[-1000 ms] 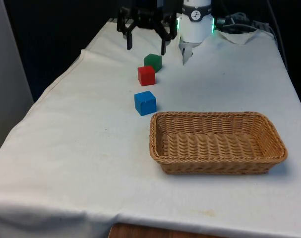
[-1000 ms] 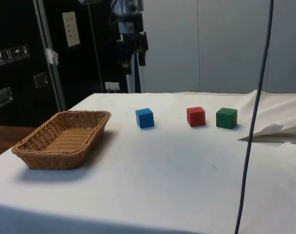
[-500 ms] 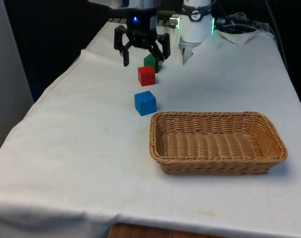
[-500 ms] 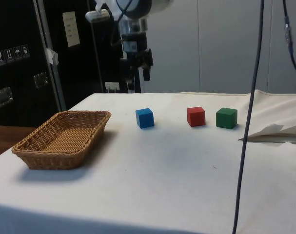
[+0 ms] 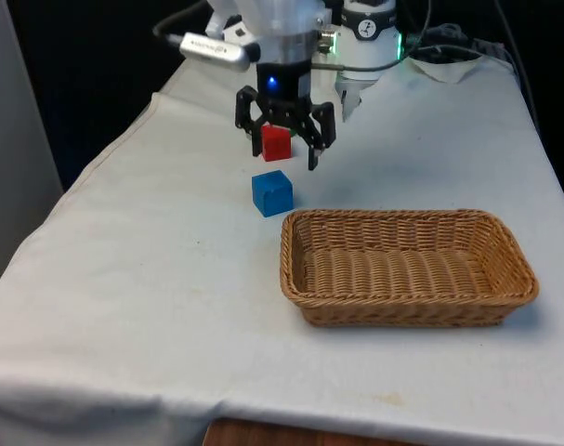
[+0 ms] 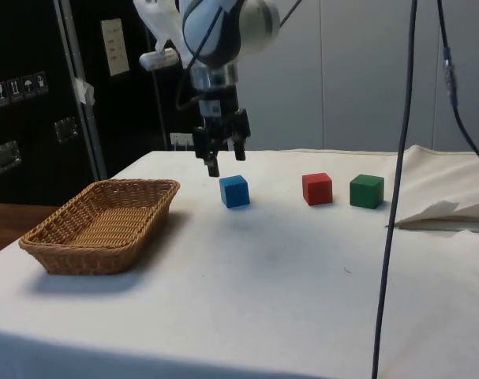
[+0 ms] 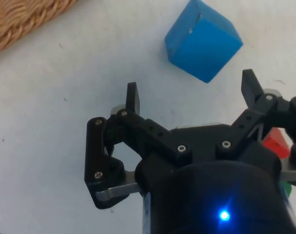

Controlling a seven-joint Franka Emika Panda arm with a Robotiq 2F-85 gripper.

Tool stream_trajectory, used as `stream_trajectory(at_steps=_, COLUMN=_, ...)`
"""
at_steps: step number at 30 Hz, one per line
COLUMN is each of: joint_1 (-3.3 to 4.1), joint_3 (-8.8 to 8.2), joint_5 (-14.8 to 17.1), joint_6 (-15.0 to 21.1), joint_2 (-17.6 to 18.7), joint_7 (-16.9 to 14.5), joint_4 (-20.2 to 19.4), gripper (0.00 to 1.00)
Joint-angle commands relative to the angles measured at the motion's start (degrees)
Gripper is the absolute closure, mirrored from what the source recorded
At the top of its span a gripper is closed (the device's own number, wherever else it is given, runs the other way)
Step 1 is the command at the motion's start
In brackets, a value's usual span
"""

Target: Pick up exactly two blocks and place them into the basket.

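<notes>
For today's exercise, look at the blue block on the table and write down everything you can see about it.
The blue block is a small solid cube, plain bright blue, with smooth matt faces and crisp edges. It sits flat and upright on the white cloth, turned slightly, with one face mostly toward the front camera. It stands free between the basket and the red block, touching neither. The gripper hangs open above the table close to it, not touching it.

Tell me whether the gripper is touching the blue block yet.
Apart. In the wrist view the gripper has open fingers with white cloth showing between the fingertips and the blue block; the side view shows it hanging above the table beside the block.
</notes>
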Motion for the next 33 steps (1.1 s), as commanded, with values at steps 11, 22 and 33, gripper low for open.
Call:
stream_trajectory(at_steps=11, joint_1=-1.20, joint_3=0.57, joint_5=3.5, joint_6=3.6, joint_2=5.4, joint_7=-2.2, joint_4=0.7, gripper=0.00)
stream_trajectory(at_steps=22, joint_1=-1.95, joint_3=0.17, joint_5=8.5, joint_6=4.6, joint_2=9.8, joint_7=-6.2, joint_4=2.9, gripper=0.00)
stream_trajectory(at_steps=33, joint_1=-1.55, joint_3=-0.17, joint_5=9.6, joint_6=5.3, joint_2=10.7, joint_7=-5.8, joint_4=2.4, gripper=0.43)
